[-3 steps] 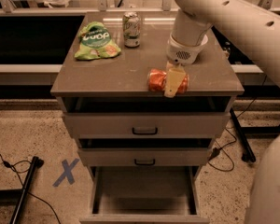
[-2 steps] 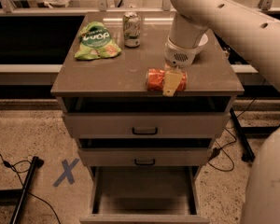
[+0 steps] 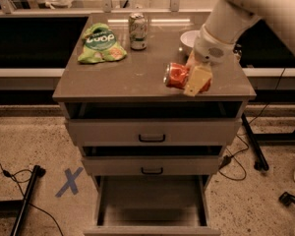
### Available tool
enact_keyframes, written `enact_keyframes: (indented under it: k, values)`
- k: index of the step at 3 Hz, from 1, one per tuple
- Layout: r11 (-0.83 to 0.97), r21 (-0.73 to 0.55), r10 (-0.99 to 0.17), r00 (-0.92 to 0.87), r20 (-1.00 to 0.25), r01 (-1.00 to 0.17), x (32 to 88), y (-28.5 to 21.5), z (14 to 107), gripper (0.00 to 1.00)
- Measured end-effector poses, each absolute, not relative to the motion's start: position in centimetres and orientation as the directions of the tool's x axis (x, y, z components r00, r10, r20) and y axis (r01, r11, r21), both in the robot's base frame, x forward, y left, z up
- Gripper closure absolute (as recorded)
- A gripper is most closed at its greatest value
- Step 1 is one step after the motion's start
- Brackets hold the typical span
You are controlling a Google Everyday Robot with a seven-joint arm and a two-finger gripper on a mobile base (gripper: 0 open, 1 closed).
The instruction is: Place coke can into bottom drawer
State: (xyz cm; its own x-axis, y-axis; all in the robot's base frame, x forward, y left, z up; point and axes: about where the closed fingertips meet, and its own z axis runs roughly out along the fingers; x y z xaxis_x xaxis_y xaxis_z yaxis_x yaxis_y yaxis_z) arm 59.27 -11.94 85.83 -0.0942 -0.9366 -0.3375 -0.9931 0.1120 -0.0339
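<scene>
Shifted slightly rightward, the small red-orange coke can (image 3: 176, 75) hung sideways, silver top leftward, just above the grey-brown surface's (image 3: 137, 80) front right, clamped in the pale-fingered tool (image 3: 191, 78). Below, the grey-beige bottom drawer (image 3: 152, 200) stood open.

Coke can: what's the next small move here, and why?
Probably a short lift straight up. The coke can is held on its side just above the cabinet top near the front edge, with the gripper down at its right end, and the bottom drawer stands open below. Raising the can would free it to travel forward and down.
</scene>
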Motion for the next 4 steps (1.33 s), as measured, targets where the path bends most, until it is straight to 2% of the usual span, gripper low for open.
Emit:
enact_keyframes:
  k: [1, 3, 4]
  values:
    - [0.14, -0.126, -0.917, -0.081, -0.391, -0.982, 53.7, -17.5, 89.3, 1.0]
    - [0.169, -0.13, -0.895, -0.097, -0.435, -0.977, 53.3, -17.3, 87.1, 1.0]
    - [0.214, -0.113, -0.832, -0.121, -0.541, -0.97, 50.4, -15.6, 82.3, 1.0]
